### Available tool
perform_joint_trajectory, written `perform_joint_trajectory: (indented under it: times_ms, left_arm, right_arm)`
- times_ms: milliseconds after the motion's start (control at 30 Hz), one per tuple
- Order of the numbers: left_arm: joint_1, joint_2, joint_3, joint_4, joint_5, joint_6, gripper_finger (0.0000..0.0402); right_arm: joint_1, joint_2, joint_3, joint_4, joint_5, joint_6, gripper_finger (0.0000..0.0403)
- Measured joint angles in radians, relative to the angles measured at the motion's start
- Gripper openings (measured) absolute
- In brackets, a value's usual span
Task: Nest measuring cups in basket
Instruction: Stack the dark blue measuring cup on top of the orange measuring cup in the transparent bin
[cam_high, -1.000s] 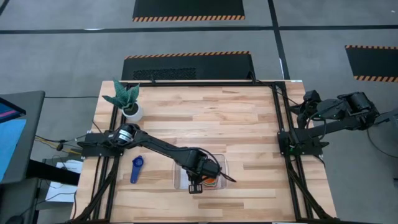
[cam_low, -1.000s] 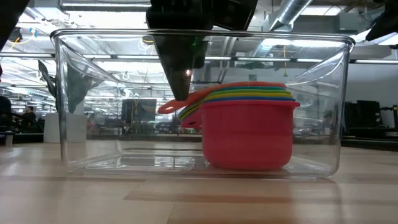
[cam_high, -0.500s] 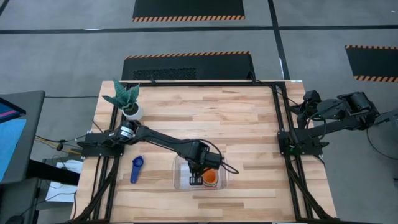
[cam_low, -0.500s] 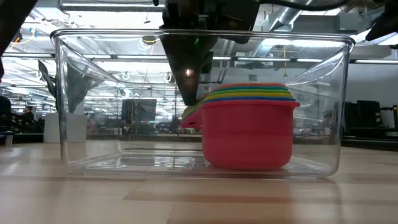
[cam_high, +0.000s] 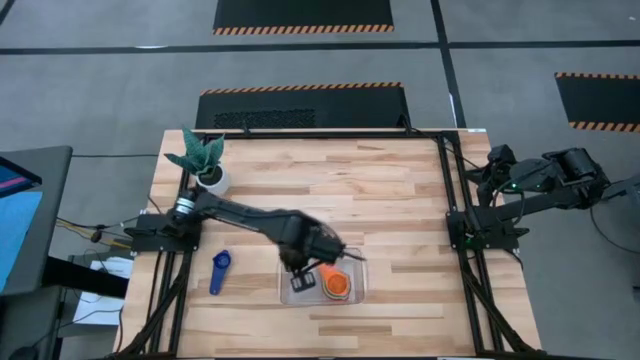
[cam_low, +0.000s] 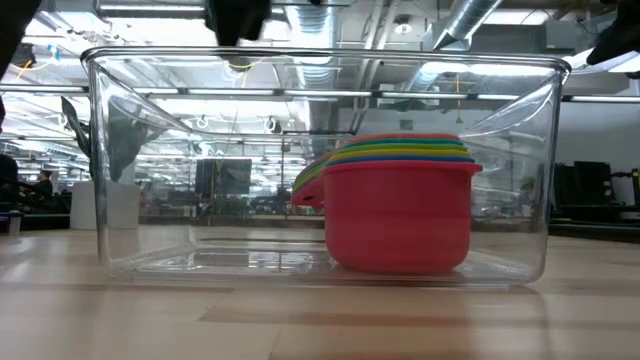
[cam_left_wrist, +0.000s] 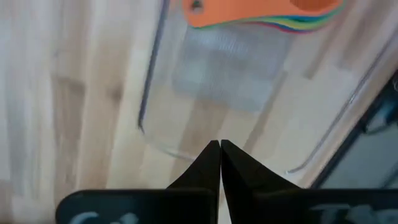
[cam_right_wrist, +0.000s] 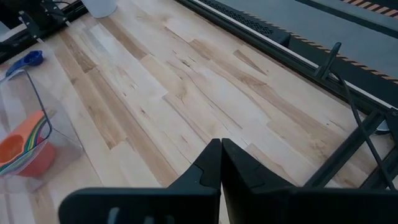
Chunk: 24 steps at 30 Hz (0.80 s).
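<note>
Stack of measuring cups (cam_low: 400, 205) sits nested in basket (cam_high: 287, 292), blue cup (cam_high: 219, 271) lies alone on table (cam_high: 400, 200) beside it, left gripper (cam_left_wrist: 219, 163) pinched empty over basket, so I'd lift clear, spread fingers, grab blue cup by handle

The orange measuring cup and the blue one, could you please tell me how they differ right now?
The orange cup sits inside the clear basket, topping a nested stack; the blue cup lies alone on the bare table, outside the basket. Orange looks wider than blue. Neither is held by a gripper.
</note>
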Motion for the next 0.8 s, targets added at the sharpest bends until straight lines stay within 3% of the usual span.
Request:
perform_joint_trajectory:
  times_ms: [200,267,367,467,567,667,800]
  left_arm:
    - [-0.103,-0.197,-0.191,0.012,-0.103,-0.2,0.0]
    - [-0.145,-0.311,-0.327,-0.001,-0.16,-0.314,0.0]
    - [-0.217,-0.548,-0.613,0.029,-0.133,-0.591,0.0]
    - [-0.285,-0.776,-0.881,0.218,-0.123,-0.877,0.0]
    - [-0.317,-0.924,-1.11,0.378,-0.11,-1.079,0.0]
    - [-0.317,-1.0,-1.262,0.512,-0.114,-1.161,0.0]
    - [-0.306,-1.02,-1.356,0.525,-0.137,-1.2,0.0]
  right_arm:
    - [0.0,0.0,0.0,-0.003,0.003,0.0,0.0026]
    - [0.0,-0.001,0.0,0.004,0.024,0.0,0.0026]
    - [0.0,-0.001,0.0,0.039,0.084,0.001,0.0026]
    - [0.0,0.0,0.0,0.086,0.104,0.001,0.0026]
    - [0.0,-0.001,0.0,0.112,0.104,0.001,0.0026]
    - [0.0,-0.001,0.0,0.131,0.104,0.001,0.0026]
    - [0.0,-0.001,0.0,0.131,0.104,0.001,0.0026]
